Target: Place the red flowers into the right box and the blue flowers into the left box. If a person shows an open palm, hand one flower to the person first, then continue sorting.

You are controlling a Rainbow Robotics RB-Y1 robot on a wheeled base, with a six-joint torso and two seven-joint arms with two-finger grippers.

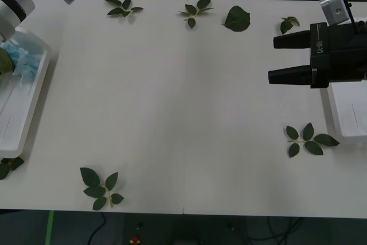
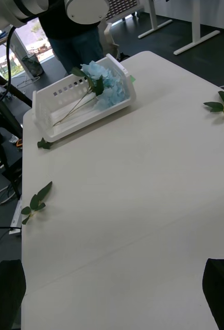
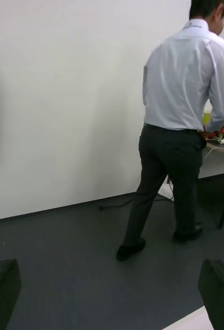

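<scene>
front view shows the counter (image 1: pixel 183 101) bare of flowers between the two trays, with nothing but loose leaf sprigs (image 1: pixel 101 187) scattered round its edges. the blue flowers (image 2: pixel 104 82) lie inside the left box (image 2: pixel 50 111), heads toward one end and stems running along its length; in the front view a patch of them (image 1: pixel 22 61) shows at the counter's left edge. the right box (image 1: pixel 350 113) sits at the right edge, mostly under the right tool (image 1: pixel 281 58), whose black fingers stand apart, holding nothing, hovering over the counter just inboard of that tray. what the visible strip of that tray holds i cannot tell; no red flowers are seen. the left tool (image 3: pixel 112 296) is swung out over the floor, fingers apart and empty. judging by this, the blue sorting looks done and the task seems near its end.
</scene>
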